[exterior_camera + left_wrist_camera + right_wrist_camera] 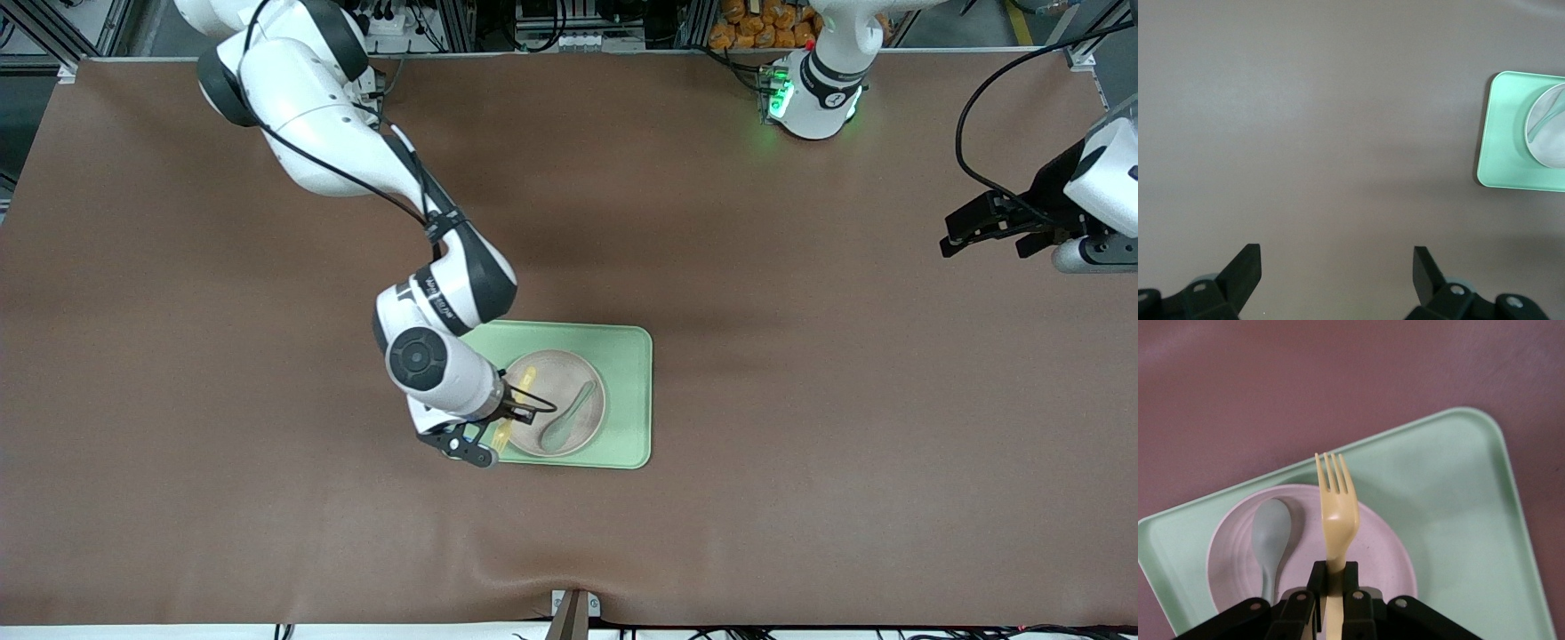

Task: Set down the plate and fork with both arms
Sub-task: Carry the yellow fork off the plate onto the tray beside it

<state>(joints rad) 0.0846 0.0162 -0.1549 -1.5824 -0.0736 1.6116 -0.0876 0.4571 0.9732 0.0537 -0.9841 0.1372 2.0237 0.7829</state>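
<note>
One plate (558, 402), one fork (1335, 513), one spoon (566, 418), one tray (627, 356), two arms, two grippers.

Only text: white lettering on the dark band of the right arm (433, 289), at about 11 o'clock from the tray (627, 356); too small to read. No other labels, numbers or signs.

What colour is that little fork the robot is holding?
Pale yellow. The fork, pinched in the right hand over the plate, shows best in the right wrist view.
</note>
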